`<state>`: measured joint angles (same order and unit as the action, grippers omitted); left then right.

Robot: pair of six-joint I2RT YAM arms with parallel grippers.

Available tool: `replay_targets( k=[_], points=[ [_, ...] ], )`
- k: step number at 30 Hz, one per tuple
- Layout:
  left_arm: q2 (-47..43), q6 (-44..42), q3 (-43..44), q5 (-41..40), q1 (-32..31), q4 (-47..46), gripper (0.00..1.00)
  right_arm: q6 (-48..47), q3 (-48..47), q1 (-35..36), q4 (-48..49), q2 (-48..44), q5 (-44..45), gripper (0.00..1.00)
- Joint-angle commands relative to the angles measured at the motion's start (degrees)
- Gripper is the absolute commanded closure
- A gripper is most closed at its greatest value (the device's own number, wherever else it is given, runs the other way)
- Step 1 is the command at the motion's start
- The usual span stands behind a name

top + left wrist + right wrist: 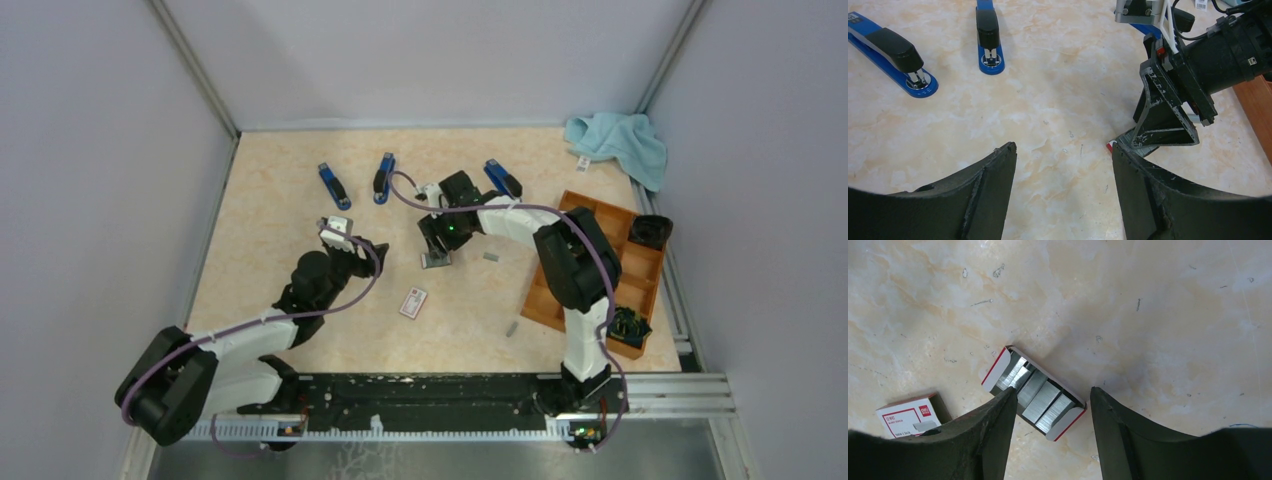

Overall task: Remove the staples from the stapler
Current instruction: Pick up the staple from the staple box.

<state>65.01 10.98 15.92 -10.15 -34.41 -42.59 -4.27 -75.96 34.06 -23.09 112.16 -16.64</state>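
Observation:
Three blue-and-black staplers (333,185) (383,177) (503,179) lie closed at the back of the table; all three staplers (893,55) (988,37) show in the left wrist view. An open white-and-red tray holds blocks of grey staples (1040,392). My right gripper (1053,395) hangs open just above that tray, its left finger overlapping one end, with nothing held. Two loose staple strips (491,256) (511,327) lie on the table to its right. My left gripper (1063,150) is open over bare table, left of the right gripper (437,248).
A small white box with a red label (413,302) lies near the table's middle and also shows as the box (910,415) in the right wrist view. A wooden compartment tray (600,270) stands at the right edge. A light blue cloth (620,140) sits in the back right corner.

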Motion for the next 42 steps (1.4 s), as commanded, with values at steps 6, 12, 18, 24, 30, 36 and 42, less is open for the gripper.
replay_targets(
  k=[6, 12, 18, 24, 30, 36, 42],
  points=[
    [0.6, -0.3, 0.2, -0.7, -0.2, -2.1, 0.24, 0.1, -2.4, 1.0, 0.8, 0.3, 0.1, 0.43],
    [0.8, -0.3, 0.3, -0.6, -0.3, -2.0, 0.24, 0.2, -2.4, 1.0, 0.6, 0.2, -1.4, 0.40],
    [0.8, -0.3, 0.2, -0.6, -0.2, -1.9, 0.24, 0.2, -2.6, 1.2, 0.4, 0.6, -0.2, 0.39],
    [0.8, -0.3, 0.1, -0.6, -0.2, -2.0, 0.24, -0.3, -2.9, 1.7, 0.1, 1.0, 1.7, 0.42],
    [0.7, -0.3, 0.2, -0.6, -0.2, -2.0, 0.24, -1.0, -2.7, 1.7, -0.1, 0.6, 2.9, 0.48],
    [0.8, -0.3, 0.2, -0.6, -0.2, -1.9, 0.24, -1.3, -2.4, 1.7, 0.0, 0.0, 3.2, 0.49],
    [1.0, -0.3, 0.4, -0.6, -0.2, -1.9, 0.24, -1.5, -2.1, 1.7, 0.0, -0.3, 3.5, 0.53]
  ],
)
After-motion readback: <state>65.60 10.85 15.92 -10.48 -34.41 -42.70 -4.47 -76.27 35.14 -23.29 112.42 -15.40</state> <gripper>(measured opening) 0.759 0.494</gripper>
